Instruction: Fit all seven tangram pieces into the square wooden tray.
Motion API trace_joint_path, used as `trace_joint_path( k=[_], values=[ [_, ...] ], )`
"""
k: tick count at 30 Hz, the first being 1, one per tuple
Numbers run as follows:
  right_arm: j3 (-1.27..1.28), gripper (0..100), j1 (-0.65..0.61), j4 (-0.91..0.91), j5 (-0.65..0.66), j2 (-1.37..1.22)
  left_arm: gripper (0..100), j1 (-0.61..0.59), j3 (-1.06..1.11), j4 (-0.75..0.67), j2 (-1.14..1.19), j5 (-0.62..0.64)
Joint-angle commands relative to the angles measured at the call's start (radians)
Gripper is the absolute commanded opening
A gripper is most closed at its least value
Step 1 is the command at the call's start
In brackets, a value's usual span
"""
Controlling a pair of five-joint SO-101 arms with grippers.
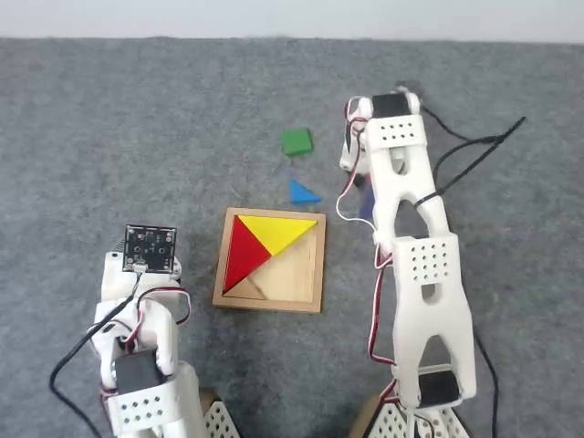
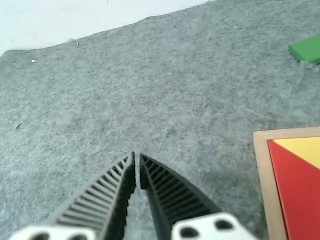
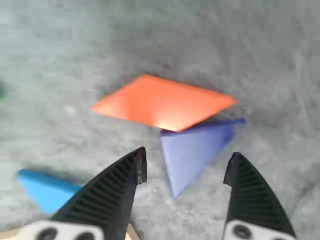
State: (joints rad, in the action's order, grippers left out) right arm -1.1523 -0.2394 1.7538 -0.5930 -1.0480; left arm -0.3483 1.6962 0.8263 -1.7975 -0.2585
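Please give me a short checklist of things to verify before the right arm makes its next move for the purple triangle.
1. Right claw open: ok.
2. Purple triangle centred ahead of that claw: ok.
3. Purple triangle free of the orange parallelogram: not ok, they seem to touch.
4. Bare space left in the tray: ok.
5. Left claw shut and apart from the tray: ok.

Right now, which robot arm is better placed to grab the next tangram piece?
Probably right: the right gripper is open over the purple triangular piece beside the orange parallelogram piece. The left gripper is shut over bare grey felt, beside the square wooden tray.
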Motion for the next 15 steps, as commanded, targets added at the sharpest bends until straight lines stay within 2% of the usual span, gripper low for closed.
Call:
trace_joint_path(
  k=[1, 3, 6, 12, 15],
  values=[
    [-0.123, 25.6, -0.002, 0.039, 0.048, 0.013, 2, -0.003, -0.013, 0.003, -0.021, -0.012],
    [-0.143, 25.5, -0.002, 0.031, 0.081, 0.008, 2, -0.003, -0.013, 0.003, -0.021, -0.012],
    [-0.137, 23.4, -0.004, 0.012, 0.210, 0.005, 2, -0.003, -0.013, 0.003, -0.021, -0.012],
    [-0.141, 5.4, -0.001, -0.067, 0.505, -0.091, 2, -0.003, -0.013, 0.003, -0.021, -0.012],
    [-0.144, 1.6, -0.005, -0.070, 0.615, -0.145, 2, -0.003, -0.013, 0.003, -0.021, -0.012]
  ],
)
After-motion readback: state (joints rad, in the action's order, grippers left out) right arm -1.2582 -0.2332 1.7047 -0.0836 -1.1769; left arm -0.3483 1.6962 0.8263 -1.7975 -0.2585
